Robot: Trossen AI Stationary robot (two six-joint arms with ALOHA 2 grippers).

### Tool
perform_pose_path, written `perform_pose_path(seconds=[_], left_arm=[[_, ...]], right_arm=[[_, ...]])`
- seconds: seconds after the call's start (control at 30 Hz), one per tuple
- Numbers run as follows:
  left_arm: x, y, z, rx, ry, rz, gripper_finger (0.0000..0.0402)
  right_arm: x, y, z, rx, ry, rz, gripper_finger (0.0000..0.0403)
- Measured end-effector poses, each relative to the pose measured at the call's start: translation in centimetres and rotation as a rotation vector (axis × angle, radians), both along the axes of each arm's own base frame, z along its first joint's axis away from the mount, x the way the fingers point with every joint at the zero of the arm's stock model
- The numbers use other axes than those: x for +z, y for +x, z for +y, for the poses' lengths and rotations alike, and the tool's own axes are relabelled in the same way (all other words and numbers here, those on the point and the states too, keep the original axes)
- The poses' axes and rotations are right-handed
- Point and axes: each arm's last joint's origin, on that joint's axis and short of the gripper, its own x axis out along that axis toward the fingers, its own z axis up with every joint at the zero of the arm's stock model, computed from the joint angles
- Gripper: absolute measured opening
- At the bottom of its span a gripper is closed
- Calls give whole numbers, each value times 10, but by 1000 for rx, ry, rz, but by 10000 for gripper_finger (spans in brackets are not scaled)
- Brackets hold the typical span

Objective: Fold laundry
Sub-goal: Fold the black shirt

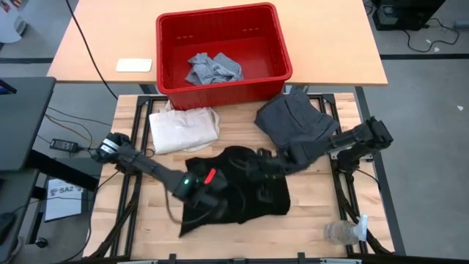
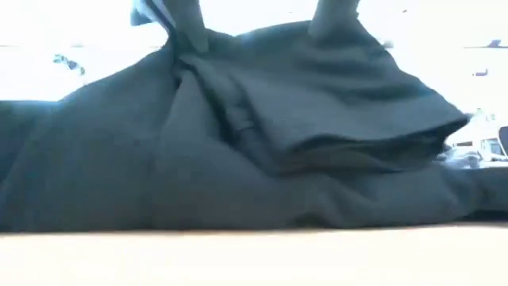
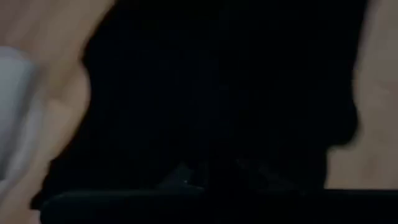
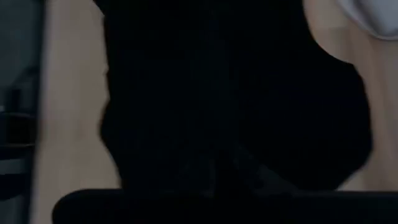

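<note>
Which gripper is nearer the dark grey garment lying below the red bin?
Right. The right gripper sits just beside the dark grey garment; the left gripper is farther off, across the black garment.

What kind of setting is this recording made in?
Probably a robotics lab: a slatted wooden workbench with two mounted arms, loose cables on grey floor, and a red plastic bin on a plain desk.

Grey floor surrounds a light wooden table behind the slatted workbench
</note>
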Motion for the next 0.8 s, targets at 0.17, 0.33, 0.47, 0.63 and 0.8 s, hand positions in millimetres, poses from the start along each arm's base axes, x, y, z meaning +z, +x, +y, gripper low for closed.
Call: perform_pose_path(seconds=[0.17,0.33,0.47,0.63,0.8], left_arm=[[-19,9,42,124,25,67,32],[-30,14,81,259,25,107,32],[-33,16,109,311,37,147,32],[-39,21,142,377,67,185,32],[-56,23,168,543,53,241,47]], right_arm=[[-18,7,-43,-8,-10,12,17],[-39,11,-83,-41,-23,-31,17],[-57,12,-116,-70,-12,-119,17],[-80,5,-157,-126,-64,-231,18],[-94,-8,-181,-241,-34,-211,99]])
